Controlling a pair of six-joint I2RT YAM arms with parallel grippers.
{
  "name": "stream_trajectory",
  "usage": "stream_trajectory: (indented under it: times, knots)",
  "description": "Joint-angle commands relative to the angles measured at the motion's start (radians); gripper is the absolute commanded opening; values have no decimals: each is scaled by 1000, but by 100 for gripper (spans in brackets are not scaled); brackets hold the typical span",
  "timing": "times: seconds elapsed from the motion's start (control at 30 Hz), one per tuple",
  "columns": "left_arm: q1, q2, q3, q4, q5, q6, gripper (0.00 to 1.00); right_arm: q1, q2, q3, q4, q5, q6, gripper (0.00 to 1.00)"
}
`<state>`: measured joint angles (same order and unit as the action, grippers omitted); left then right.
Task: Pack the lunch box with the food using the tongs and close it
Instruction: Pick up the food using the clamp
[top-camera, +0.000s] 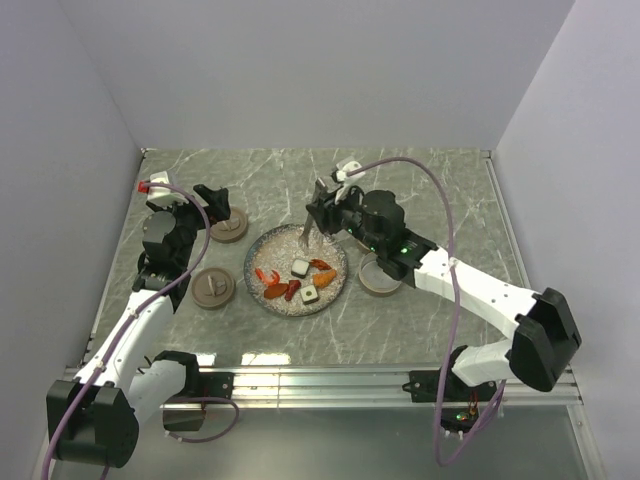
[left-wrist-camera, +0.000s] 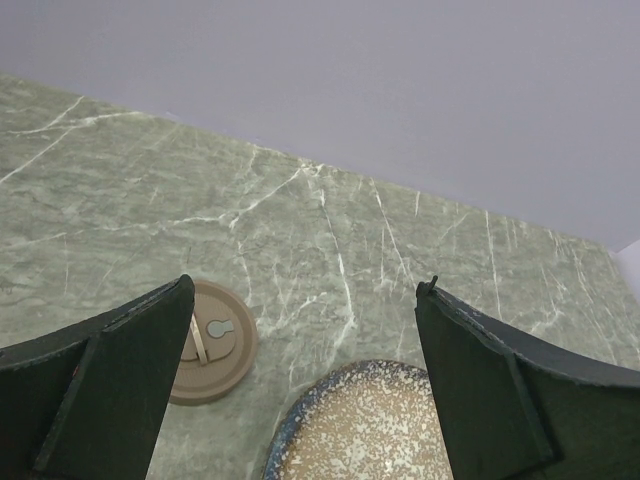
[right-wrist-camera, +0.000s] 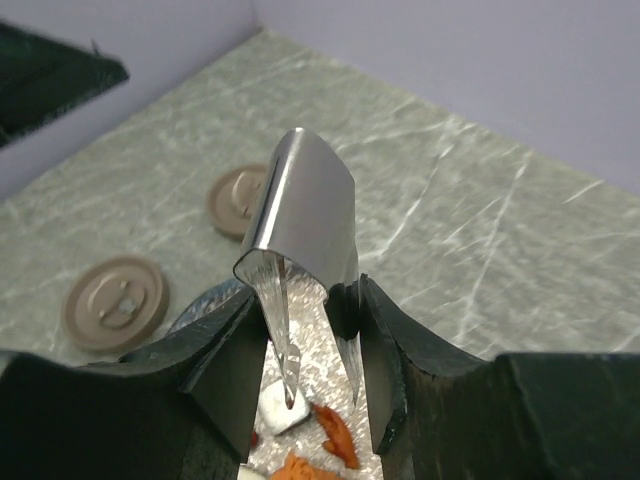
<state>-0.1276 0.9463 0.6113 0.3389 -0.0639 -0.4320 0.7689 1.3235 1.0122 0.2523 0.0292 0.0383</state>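
My right gripper (top-camera: 322, 212) is shut on the tongs (top-camera: 312, 222), holding them point-down over the far part of the speckled plate (top-camera: 262, 253). In the right wrist view the tongs (right-wrist-camera: 300, 210) stand between my fingers (right-wrist-camera: 230, 360), arms slightly apart, their tips just above a white square (right-wrist-camera: 283, 412) beside an orange piece (right-wrist-camera: 335, 436). The food lies on the plate: white squares (top-camera: 300, 267), red bits (top-camera: 270, 278) and an orange piece (top-camera: 324, 278). The lunch box, a round brown tin (top-camera: 377, 284), shows partly under my right arm. My left gripper (top-camera: 212, 198) hangs open and empty, left of the plate.
Two brown round lids lie left of the plate, one far (top-camera: 229, 226) and one near (top-camera: 213, 289). The left wrist view shows a lid (left-wrist-camera: 208, 342) and the plate rim (left-wrist-camera: 300, 420) below my open fingers. Walls close in the table at the back and sides.
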Motion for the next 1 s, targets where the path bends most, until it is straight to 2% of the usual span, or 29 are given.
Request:
stream_trajectory:
  times: [0.0, 0.47, 0.97]
  knots:
    - [2, -6, 11, 46, 21, -8, 99, 20, 20, 14, 59, -78, 12, 47]
    - [2, 2, 15, 46, 27, -8, 100, 33, 106, 25, 56, -141, 11, 50]
    - [2, 2, 13, 45, 22, -7, 99, 46, 178, 40, 35, -135, -5, 50]
